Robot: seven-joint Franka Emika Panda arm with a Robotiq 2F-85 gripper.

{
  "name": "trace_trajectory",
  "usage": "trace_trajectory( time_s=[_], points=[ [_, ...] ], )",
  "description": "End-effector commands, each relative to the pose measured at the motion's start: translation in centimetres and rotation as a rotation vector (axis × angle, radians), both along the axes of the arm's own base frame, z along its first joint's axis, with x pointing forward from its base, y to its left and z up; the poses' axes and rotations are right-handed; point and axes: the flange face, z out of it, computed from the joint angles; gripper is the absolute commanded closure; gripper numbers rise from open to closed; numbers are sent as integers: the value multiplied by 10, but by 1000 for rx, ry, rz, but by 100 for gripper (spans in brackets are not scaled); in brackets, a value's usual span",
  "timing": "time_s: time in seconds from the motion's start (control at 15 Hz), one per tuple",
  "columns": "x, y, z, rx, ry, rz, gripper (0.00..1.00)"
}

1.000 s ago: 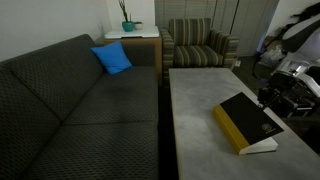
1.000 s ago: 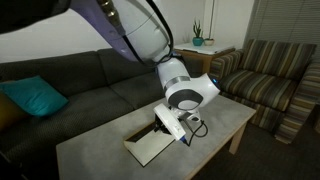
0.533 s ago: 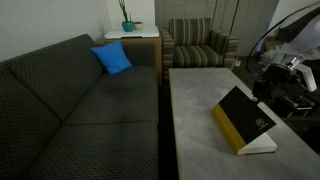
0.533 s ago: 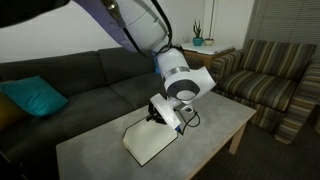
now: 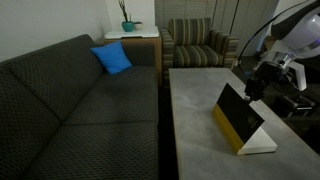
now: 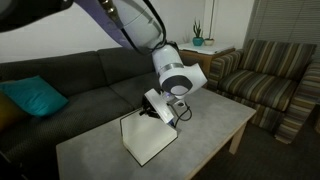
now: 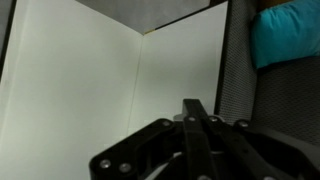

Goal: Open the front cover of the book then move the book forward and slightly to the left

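On the grey table [image 5: 195,95] by the sofa [image 5: 80,90]: book [image 5: 262,143], cover [image 5: 240,115] tilted steeply up from the yellow spine [image 5: 228,132], free edge topmost against the claw [image 5: 253,90], which is clenched on nothing and sits on the cover's white inner side, away from the sofa.

The large thick black hardcover book with a yellow spine [image 5: 236,130] lies on the grey rectangular tabletop [image 5: 195,120]. Its black board front cover [image 5: 241,108] is tilted up off the white pages [image 5: 263,144], with the claw [image 5: 254,90] at its raised edge. A dark fabric sofa [image 5: 70,110] runs alongside the tabletop, with a blue square cushion [image 5: 112,58] on its seat. A striped armchair [image 5: 200,45] stands beyond the tabletop's far end.
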Motion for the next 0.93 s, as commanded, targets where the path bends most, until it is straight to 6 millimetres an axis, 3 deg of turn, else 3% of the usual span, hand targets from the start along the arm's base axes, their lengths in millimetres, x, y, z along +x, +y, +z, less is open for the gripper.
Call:
trace_trajectory(
  time_s=[0.0,0.87],
  points=[
    [-4,17,-11,-14,76,54,100],
    [-25,90,-10,-58,195,276,100]
  ],
)
